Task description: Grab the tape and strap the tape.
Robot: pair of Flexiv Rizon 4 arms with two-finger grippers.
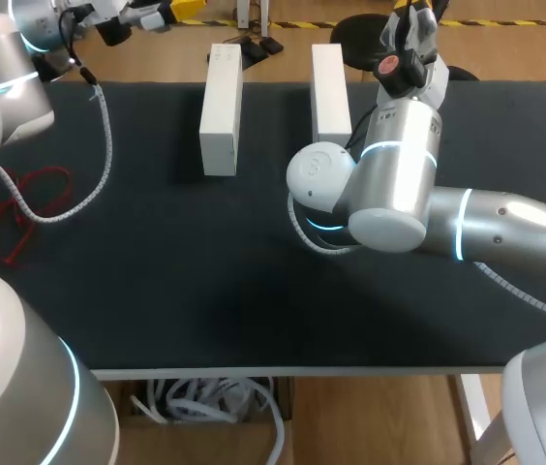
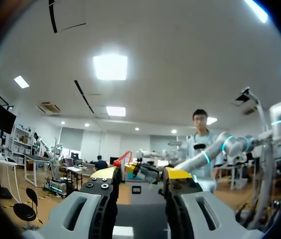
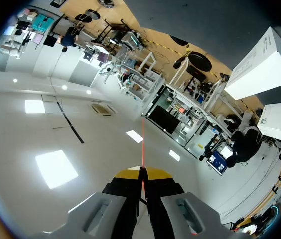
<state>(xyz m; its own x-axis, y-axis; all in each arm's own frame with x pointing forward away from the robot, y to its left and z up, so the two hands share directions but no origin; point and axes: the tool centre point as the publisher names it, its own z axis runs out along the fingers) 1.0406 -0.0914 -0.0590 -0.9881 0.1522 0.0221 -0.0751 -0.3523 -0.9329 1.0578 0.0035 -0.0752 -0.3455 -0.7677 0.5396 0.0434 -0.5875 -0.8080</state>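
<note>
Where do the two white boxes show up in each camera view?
Head view: the white boxes stand side by side at the far middle of the dark table.
Left wrist view: only a small white patch between the fingers of the left claw; cannot tell if it is a box.
Right wrist view: both boxes lie off to one side of the right claw.
Shared landmark: the dark table under them.

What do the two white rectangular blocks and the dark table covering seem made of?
Left white block and right white block: probably matte cardboard or painted foam, going by crisp edges and dull faces. Dark table covering: likely felt-like mat, no glare.
</note>
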